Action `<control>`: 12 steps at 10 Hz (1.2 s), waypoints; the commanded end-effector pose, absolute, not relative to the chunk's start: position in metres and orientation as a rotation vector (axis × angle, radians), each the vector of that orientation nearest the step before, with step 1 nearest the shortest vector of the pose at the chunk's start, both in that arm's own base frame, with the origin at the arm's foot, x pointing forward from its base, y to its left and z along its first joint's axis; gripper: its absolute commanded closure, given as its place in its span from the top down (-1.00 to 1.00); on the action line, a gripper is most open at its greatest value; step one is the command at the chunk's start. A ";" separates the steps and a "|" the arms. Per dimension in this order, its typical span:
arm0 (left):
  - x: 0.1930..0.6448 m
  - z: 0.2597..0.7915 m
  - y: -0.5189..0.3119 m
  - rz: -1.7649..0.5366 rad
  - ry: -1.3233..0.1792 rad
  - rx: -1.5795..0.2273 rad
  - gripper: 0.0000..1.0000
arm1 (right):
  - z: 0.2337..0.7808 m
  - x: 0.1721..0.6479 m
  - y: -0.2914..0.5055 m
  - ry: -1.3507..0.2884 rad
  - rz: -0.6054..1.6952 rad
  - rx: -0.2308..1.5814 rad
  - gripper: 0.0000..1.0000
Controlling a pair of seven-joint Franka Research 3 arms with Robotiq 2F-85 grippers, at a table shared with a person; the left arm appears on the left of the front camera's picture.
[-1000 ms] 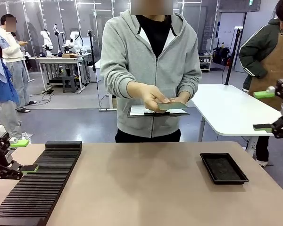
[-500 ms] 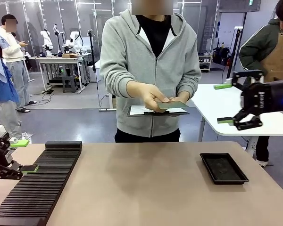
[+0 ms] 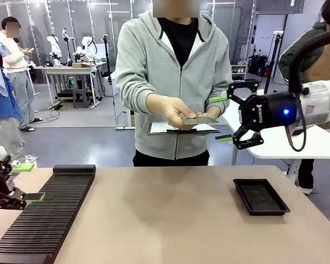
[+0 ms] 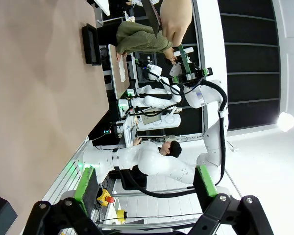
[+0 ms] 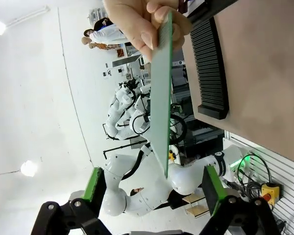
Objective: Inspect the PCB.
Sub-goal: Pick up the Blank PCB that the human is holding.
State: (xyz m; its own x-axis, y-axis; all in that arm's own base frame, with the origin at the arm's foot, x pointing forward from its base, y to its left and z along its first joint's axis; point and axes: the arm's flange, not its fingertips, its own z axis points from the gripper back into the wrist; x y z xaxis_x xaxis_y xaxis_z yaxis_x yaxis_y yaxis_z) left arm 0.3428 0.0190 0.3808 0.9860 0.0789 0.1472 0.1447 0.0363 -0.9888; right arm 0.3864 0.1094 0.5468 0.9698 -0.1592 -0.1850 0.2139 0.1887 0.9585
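PCB (image 3: 201, 120): lies flat in the person's hand, lifted over the far side of the table, right of centre. In the right wrist view the PCB (image 5: 159, 88) shows edge-on as a thin green strip, pinched at one end by fingers.
Hand (image 3: 176, 113): the person's; it grips the board's left end, thumb on top, and leaves the right end free.
Clipboard (image 3: 165, 128): dark, with white paper, held level just below the board, close against the grey hoodie.
Right gripper (image 3: 221, 119): reaches in from the right, just beside the board's free end. Its jaws are spread wide, one green pad above the board's level and one below, touching nothing. From its own wrist camera, the right gripper (image 5: 152, 188) has the board's end pointing at the gap between its pads.
Tray (image 3: 261, 196): shallow, black, on the table's right, below that gripper.
Rack (image 3: 44, 214): black, ribbed, running along the table's near left.
Left gripper (image 3: 29, 182): at the near left edge beside the rack, jaws spread wide and holding nothing.
Table (image 3: 170, 220): tan top, bare in the middle.
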 end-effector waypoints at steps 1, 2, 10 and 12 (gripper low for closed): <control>0.341 0.380 0.018 -0.062 -0.187 -1.536 1.00 | 0.544 0.408 0.124 0.102 -0.288 1.372 1.00; 0.341 0.380 0.018 -0.062 -0.187 -1.536 1.00 | 0.540 0.412 0.129 0.125 -0.282 1.380 1.00; 0.341 0.380 0.018 -0.062 -0.187 -1.536 1.00 | 0.514 0.425 0.122 0.188 -0.249 1.487 -0.01; 0.341 0.380 0.018 -0.062 -0.187 -1.536 1.00 | 0.511 0.421 0.123 0.201 -0.247 1.490 -0.41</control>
State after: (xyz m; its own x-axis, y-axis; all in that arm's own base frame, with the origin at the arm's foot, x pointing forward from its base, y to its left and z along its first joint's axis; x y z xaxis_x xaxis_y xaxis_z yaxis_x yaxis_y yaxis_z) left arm 0.3428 0.0190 0.3808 0.9860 0.0789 0.1471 0.1446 0.0363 -0.9888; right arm 0.4229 0.1194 0.5157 0.9535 -0.0576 -0.2958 0.3002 0.0970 0.9489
